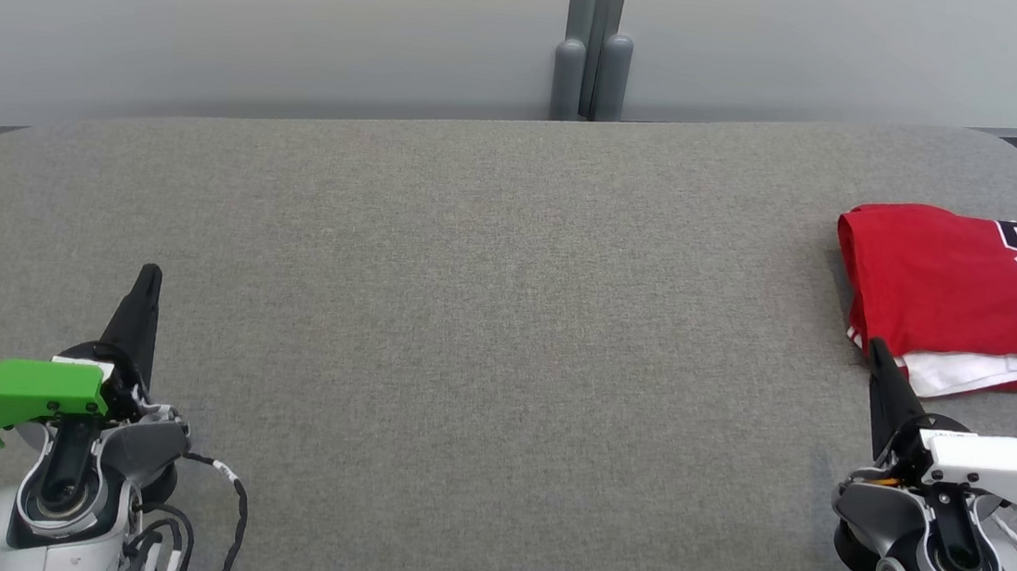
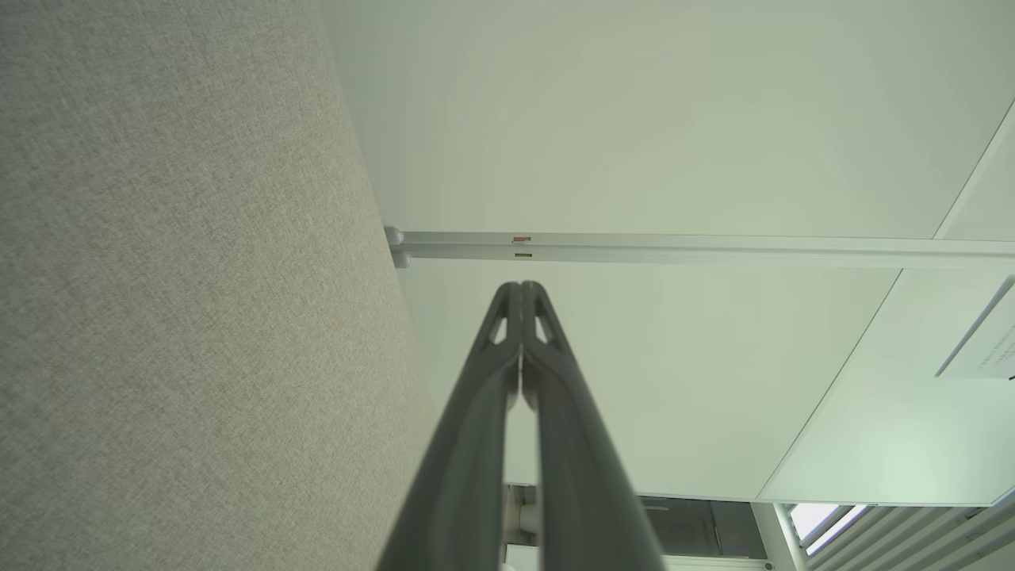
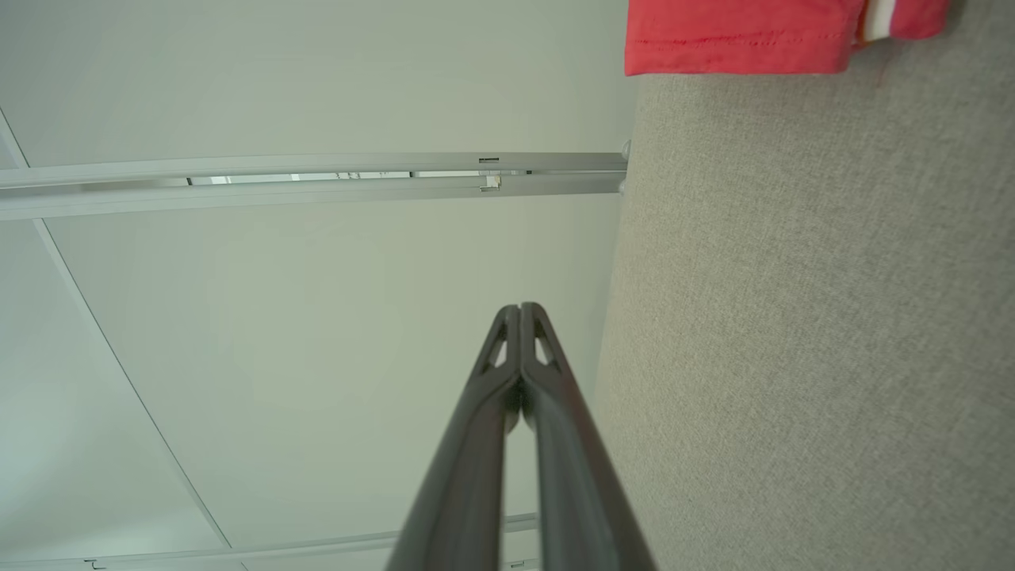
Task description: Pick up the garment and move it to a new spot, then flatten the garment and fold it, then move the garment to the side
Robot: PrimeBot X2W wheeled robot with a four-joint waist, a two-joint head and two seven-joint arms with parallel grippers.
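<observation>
At the table's [image 1: 486,321] right edge lies the folded jersey [image 1: 947,281]; left gripper [image 1: 149,274] and right gripper [image 1: 876,347] clenched, empty

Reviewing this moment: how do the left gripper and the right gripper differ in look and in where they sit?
The left gripper carries a green wrist cover; the right gripper carries a white wrist cover. The left gripper sits over bare grey surface, far from the red garment; the right gripper's tip is close by the garment's near edge. Both are shut, fingers pointing up the head view.
</observation>
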